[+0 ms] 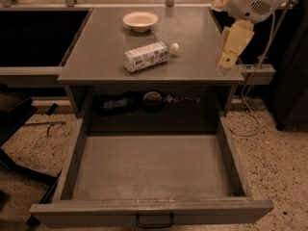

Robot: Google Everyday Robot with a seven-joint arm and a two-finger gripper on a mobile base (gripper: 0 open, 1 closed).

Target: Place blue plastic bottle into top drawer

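One blue plastic bottle (147, 57) lies on its side mid-counter (197, 30), cap toward the right edge, well apart from your gripper (224, 64), hanging empty over that edge. It's spread wide open.

Office — metal desk (197, 35), terrazzo floor (284, 167)

Speckled terrazzo floor (281, 177), grey metal table (98, 44)
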